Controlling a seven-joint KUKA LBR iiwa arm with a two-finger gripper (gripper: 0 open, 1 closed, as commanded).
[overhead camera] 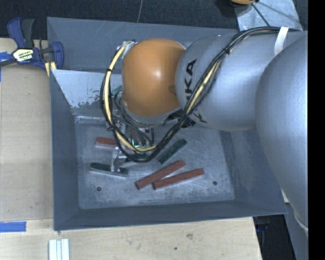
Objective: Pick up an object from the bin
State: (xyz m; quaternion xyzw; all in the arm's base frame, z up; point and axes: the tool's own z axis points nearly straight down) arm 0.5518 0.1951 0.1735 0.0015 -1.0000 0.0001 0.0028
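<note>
My gripper (pixel 119 164) hangs low over the left half of the bin floor, under the arm's orange dome. Its metal tip is right beside a dark green flat bar (pixel 102 168) that lies to its left on the floor; I cannot tell whether they touch. A short reddish-brown bar (pixel 104 142) lies just behind the gripper, to the upper left. Another dark green bar (pixel 172 150) rests tilted to the right of the gripper, partly under the cables.
Two long reddish-brown bars (pixel 160 175) (pixel 179 178) lie side by side, slanted, in the front middle of the bin. The arm and its cables cover the bin's back and right side. Bare floor shows at the front left and front right.
</note>
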